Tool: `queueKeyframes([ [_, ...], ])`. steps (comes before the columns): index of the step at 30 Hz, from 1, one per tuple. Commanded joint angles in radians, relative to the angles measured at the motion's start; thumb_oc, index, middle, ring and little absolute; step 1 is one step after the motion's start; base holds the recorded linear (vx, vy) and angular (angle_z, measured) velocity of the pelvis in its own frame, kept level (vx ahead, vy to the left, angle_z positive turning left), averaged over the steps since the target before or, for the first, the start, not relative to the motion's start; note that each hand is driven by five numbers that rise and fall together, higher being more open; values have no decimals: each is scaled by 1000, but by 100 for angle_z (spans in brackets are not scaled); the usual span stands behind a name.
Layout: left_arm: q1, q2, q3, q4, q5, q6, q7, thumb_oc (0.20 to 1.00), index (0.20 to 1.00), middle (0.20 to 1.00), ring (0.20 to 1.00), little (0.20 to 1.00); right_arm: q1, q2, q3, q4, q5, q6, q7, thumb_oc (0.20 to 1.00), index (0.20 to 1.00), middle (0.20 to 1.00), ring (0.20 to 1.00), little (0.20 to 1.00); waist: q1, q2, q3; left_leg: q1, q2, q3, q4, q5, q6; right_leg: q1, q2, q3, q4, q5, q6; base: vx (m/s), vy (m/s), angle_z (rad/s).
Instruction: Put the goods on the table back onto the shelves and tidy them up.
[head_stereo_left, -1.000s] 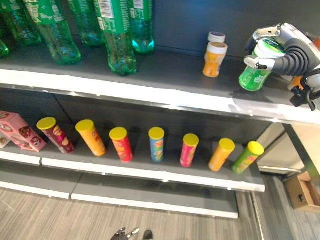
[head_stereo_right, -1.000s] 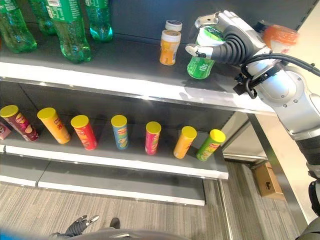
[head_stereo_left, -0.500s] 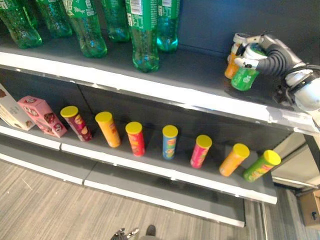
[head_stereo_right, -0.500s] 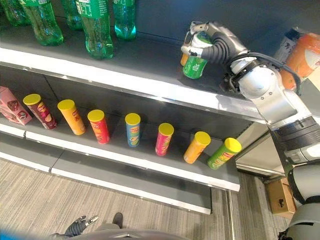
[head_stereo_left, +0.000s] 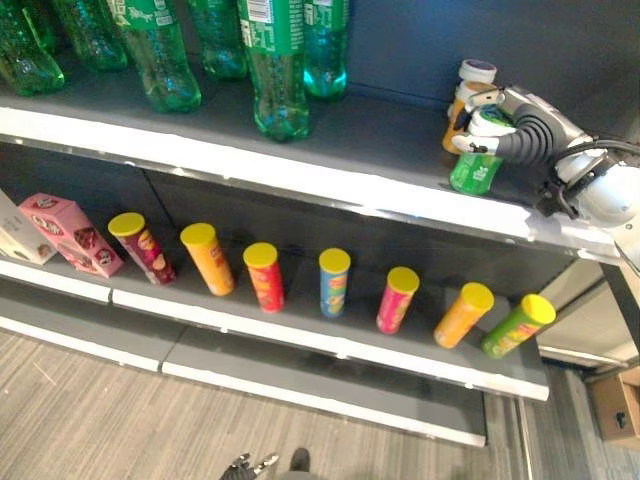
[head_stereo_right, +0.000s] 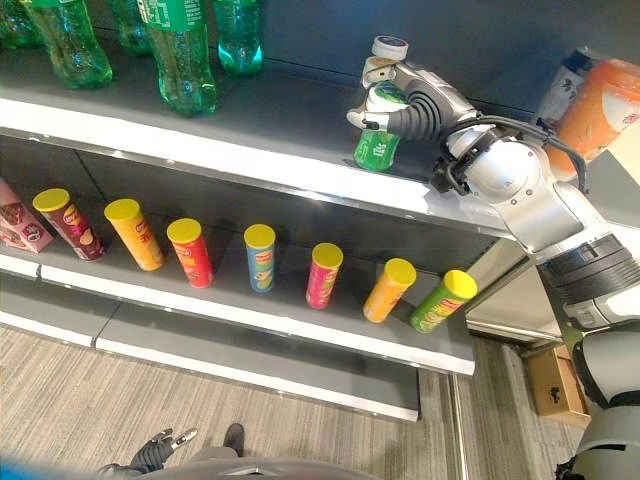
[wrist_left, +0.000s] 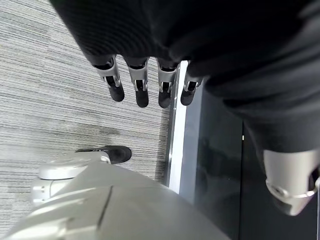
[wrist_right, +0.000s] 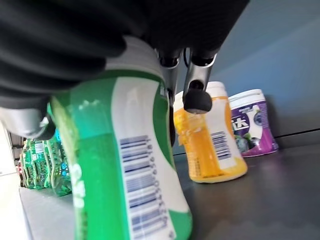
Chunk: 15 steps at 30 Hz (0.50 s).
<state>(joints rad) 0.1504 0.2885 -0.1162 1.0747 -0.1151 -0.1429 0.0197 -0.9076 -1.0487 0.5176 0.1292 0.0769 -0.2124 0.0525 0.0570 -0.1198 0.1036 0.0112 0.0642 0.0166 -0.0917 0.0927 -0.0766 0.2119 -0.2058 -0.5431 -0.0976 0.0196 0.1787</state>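
One green jar (head_stereo_right: 376, 140) stands upright on the upper shelf (head_stereo_right: 250, 120), clasped by the right hand (head_stereo_right: 405, 108), whose fingers (wrist_right: 197, 85) curl round its far side while the thumb presses the near side below the white cap. Just behind the green jar stand an orange jar (wrist_right: 209, 137) and, farther back against the shelf's rear wall, a purple jar (wrist_right: 252, 122); both are close to the curled fingers. Well along the upper shelf from the green jar, green soda bottles (head_stereo_left: 275, 60) stand in a cluster. On the shelf below the green jar, seven yellow-lidded chip cans (head_stereo_left: 333, 282) stand in a row, with a pink box (head_stereo_left: 72, 232) beyond the far end. Low above the grey floor (wrist_left: 55, 100), the left hand (wrist_left: 142, 82) hangs with fingers straight and relaxed.
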Motion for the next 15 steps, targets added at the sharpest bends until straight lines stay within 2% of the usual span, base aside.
queueKeyframes([
  [1,-58,48,-36,28,-24,-17,-7,1000,1000,1000,1000,1000,-92,-38,56,14,11,-7,2,200,200,200,200,200,23,-6,-18,59,103,101,16,-88,-66,-48,-9,29,55,-52,-36,0,0,0],
  [15,-59,42,-31,36,-37,-12,-9,1000,1000,1000,1000,1000,-91,-46,79,16,24,5,23,200,200,200,200,200,18,-7,-16,65,107,107,14,-88,-68,-47,-6,38,52,-55,-39,0,0,-1],
])
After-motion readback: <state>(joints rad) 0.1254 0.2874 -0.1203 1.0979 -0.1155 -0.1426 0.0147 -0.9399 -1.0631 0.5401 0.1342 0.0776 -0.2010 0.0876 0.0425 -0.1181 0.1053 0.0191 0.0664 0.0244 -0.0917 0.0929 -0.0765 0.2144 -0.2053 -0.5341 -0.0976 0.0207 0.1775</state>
